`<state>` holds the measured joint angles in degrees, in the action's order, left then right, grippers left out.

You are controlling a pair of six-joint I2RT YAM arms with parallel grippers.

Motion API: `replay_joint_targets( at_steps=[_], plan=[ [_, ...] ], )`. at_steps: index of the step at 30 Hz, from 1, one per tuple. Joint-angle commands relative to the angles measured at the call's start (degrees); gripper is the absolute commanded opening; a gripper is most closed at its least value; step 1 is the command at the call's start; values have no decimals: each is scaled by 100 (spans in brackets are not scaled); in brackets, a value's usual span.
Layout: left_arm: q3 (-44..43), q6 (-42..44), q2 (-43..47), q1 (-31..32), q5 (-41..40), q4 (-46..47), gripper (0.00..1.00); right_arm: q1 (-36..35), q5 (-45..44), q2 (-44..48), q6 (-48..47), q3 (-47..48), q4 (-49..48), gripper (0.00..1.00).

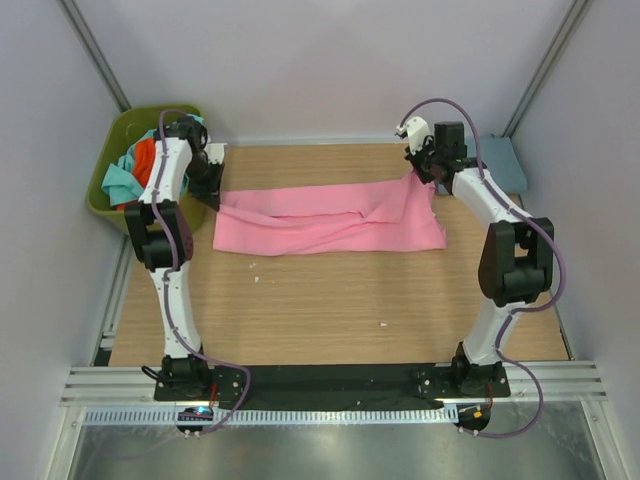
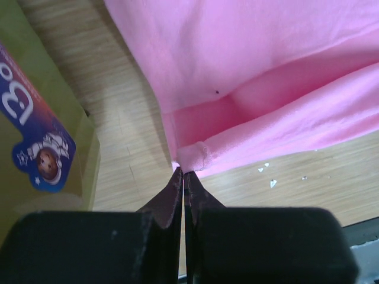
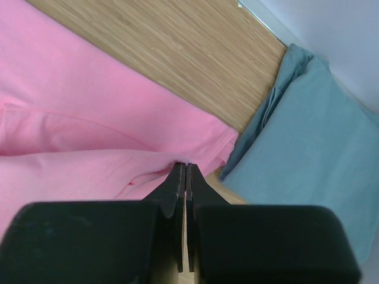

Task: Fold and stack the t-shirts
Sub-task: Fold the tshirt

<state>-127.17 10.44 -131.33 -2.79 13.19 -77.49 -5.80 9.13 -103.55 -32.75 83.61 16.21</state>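
top external: pink shirt [image 1: 330, 220] pinched by left end effector [image 1: 215, 199], right end effector [image 1: 420, 178] | left wrist only: bin sticker [image 2: 34, 130]

You've got the pink cloth t-shirt [image 1: 330, 220] lying across the far half of the light wooden table [image 1: 330, 310], left end at the left gripper [image 1: 216, 192], far-right corner at the right gripper [image 1: 424, 176]. The olive-green plastic bin [image 1: 97, 198] sits off the far-left corner, with the orange cloth t-shirt [image 1: 146, 156] and teal cloth t-shirt [image 1: 120, 180] in it. The dusty blue-grey cloth t-shirt [image 1: 505, 160] lies at the far-right corner, just beside the pink one.
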Motion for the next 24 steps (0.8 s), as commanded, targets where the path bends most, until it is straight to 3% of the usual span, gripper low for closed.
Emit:
replay_joint_targets(
  at_steps=[1,9,20,24],
  plan=[
    [-369,-15,-191,6,-308,199,0,27,37,-358,41,655,-294,2],
    [-501,-59,-279,68,-703,375,0,27,2,-851,85,1157,-364,2],
    [-791,-103,-508,208,-1090,569,1,27,-42,-1027,94,1131,-469,1],
    [-931,-199,-482,428,-1512,674,25,27,-86,-1053,102,1131,-531,1]
  ],
)
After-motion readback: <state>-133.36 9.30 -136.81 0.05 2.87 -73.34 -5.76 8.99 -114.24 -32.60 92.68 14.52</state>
